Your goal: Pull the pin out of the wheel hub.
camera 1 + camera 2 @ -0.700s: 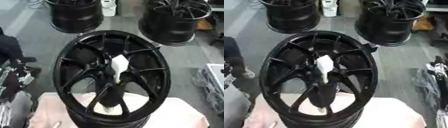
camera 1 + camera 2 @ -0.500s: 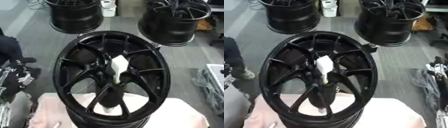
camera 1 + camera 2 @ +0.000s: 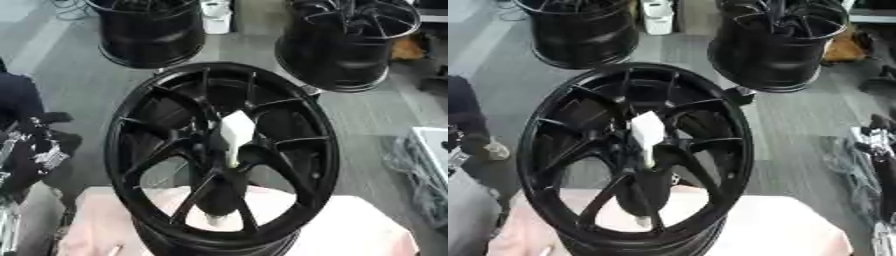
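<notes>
No text, label, brand, number or sign can be read anywhere in either view, neither on the black wheel hub [image 3: 219,155] with its white pin [image 3: 234,131] nor on the other wheels [image 3: 346,42] standing on the floor behind it.

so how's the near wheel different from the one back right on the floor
The near wheel hub sits on a pink-covered surface; the back right wheel stands on the grey floor. The near wheel hub has a white pin sticking from its centre; the back right wheel shows none. The near one fills the view, the other looks smaller. Both are black and spoked.
</notes>
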